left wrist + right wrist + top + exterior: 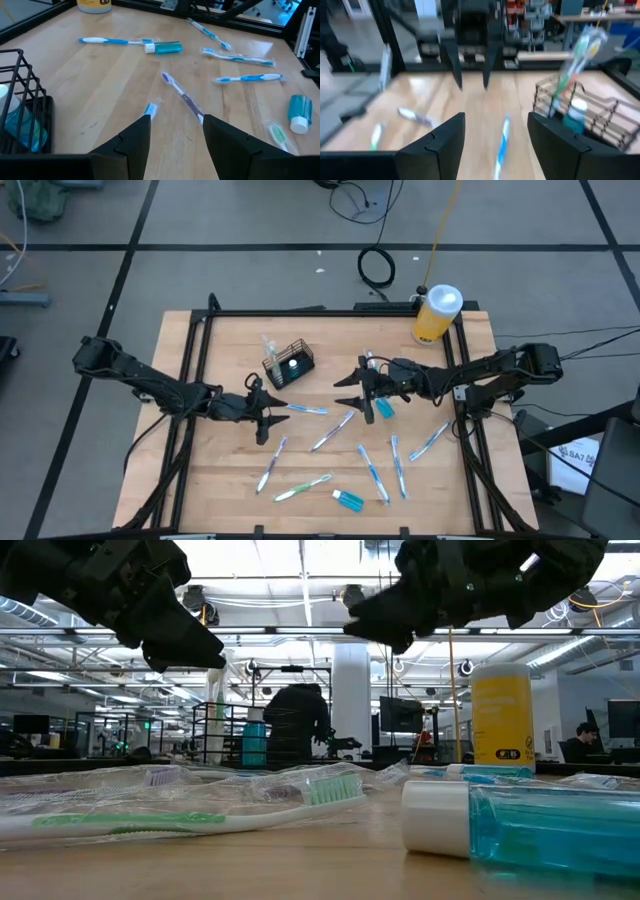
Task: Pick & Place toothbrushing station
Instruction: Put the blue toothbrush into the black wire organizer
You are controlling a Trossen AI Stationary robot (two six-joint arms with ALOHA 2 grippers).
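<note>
Black wire: the caddy (291, 364) is a small open basket of thin dark rods, seen close in the left wrist view (22, 107) and the right wrist view (587, 112).
Place: it stands on the wooden table (230, 340), toward the far middle, between the two arms and a little nearer the left gripper (262, 413); the yellow bottle (436, 314) stands well apart at the far right corner.
Contents: a small blue-green bottle with a white cap sits inside, and a wrapped toothbrush leans up out of it.
Handling: likely light and stiff; the wires should not give under a squeeze, but they are thin and smooth, so fingers could slip off a single rod. The load inside may rattle or tip if the caddy is tilted.
Where to hold: my judgement is the top rim wire on one long side, fingers straddling it, clear of the leaning toothbrush.
Long axis: in the overhead view it runs aslant, from near-left to far-right; the open mouth faces up.
Left claw: part open and empty, hovering over the table near the caddy, a loose toothbrush (182, 95) lying ahead of it.
Right claw: the right gripper (362, 392) is also part open, holding nothing, just right of the caddy above the scattered toothbrushes.
</note>
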